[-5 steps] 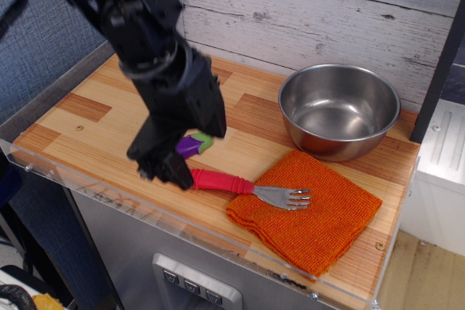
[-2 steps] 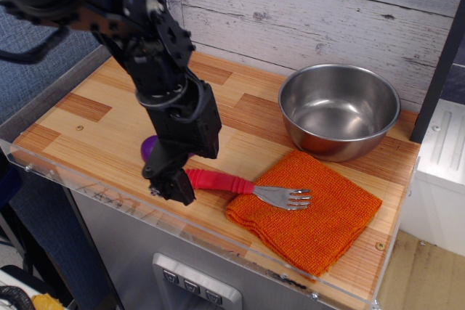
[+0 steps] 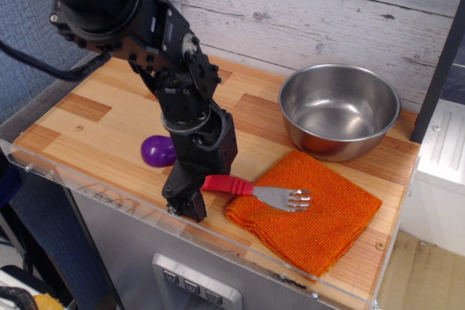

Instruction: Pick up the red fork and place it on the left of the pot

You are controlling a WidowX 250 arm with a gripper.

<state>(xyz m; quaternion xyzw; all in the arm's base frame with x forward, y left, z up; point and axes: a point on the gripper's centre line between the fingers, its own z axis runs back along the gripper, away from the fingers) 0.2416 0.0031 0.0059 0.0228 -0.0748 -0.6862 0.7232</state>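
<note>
1. Red plastic is what we look for first: in the only view, observation.image, the red fork (image 3: 254, 190) lies near the front edge of the wooden surface (image 3: 87, 125), with its ribbed handle pointing left and its silver tines resting on the orange cloth (image 3: 309, 208).
2. The pot (image 3: 338, 109) stands behind the cloth, at the back right of the surface, apart from the fork. The wood on its left side is bare, and that is where the fork must go.
3. The gripper (image 3: 187, 197) is low over the left end of the handle. Its dark body hides the fingers, so we cannot tell if they are wide, narrow or already closed on the handle.
4. A purple toy eggplant (image 3: 159, 151) lies just beside the gripper, on its left.
5. We judge that the step in hand is the grasp of the handle. To do it well, we would place the fingers across the thick ribbed part, not at the very end, so the fork does not turn when it is lifted.
6. We would lift straight up first, because the tines may catch the cloth and drag it.
7. We would also keep away from the eggplant, and then carry the fork over the bare wood, not over the rim of the pot.
</note>
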